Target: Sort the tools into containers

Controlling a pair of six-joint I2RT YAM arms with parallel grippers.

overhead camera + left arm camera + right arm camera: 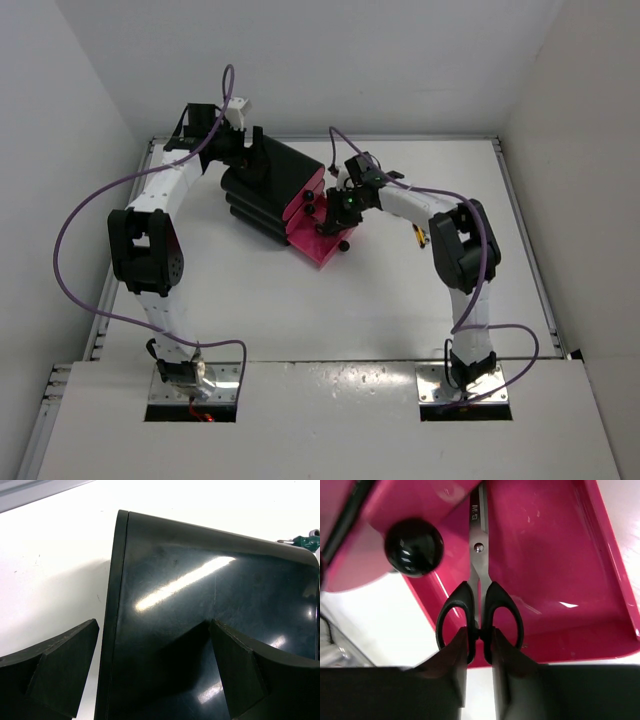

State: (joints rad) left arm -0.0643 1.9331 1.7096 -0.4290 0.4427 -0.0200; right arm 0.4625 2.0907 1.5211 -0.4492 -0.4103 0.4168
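The right gripper [480, 636] is opening at the handles of the black-handled scissors [479, 562], blades pointing straight ahead of it over the open pink drawer [555, 555], while the left gripper [155, 672] stands open astride the black cabinet [210, 595].

The left arm [150, 230] is stretched to the far side of the cabinet [275, 175], and the left claw [155, 630] is held wide apart astride one cabinet edge. The right arm [455, 250] is bent in toward the cabinet's front, where the right claw [480, 637] is opening at the handles of the black-handled scissors [479, 567].
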